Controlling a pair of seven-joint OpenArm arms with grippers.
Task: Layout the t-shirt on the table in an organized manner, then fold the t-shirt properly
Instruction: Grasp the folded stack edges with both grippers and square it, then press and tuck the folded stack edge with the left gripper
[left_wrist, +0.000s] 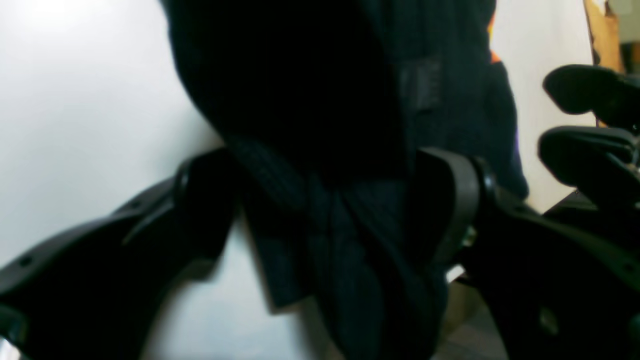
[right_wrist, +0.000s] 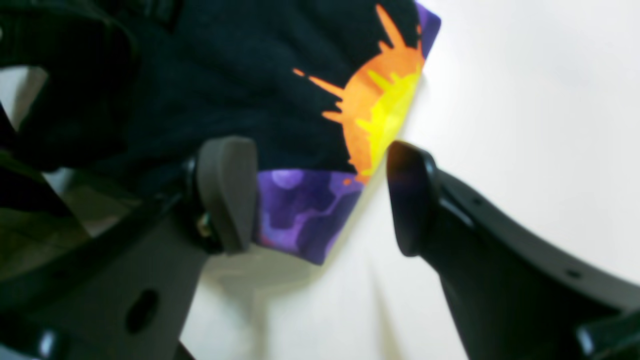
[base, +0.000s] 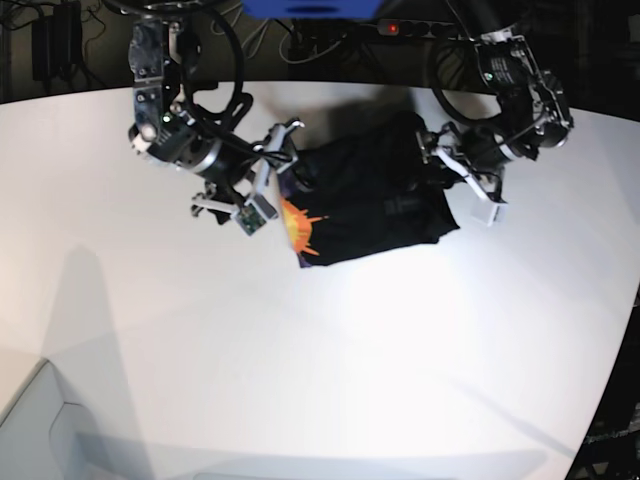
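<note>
The black t-shirt (base: 370, 200) lies bunched on the white table (base: 320, 340), far middle, with its orange-yellow sunburst print (base: 303, 232) at its left edge. My left gripper (base: 445, 170) is at the shirt's right end. In the left wrist view it (left_wrist: 325, 205) is open, with a bunch of black cloth (left_wrist: 310, 75) between the fingers. My right gripper (base: 283, 160) is at the shirt's left end. In the right wrist view it (right_wrist: 320, 200) is open over the shirt's corner, with the sunburst (right_wrist: 380, 105) and purple patch (right_wrist: 300, 210) between the fingers.
The table's curved far edge runs behind both arms, with cables and a power strip (base: 420, 28) beyond it. A pale box corner (base: 30, 430) sits at the lower left. Black parts of the other arm (left_wrist: 590, 125) show at the right of the left wrist view.
</note>
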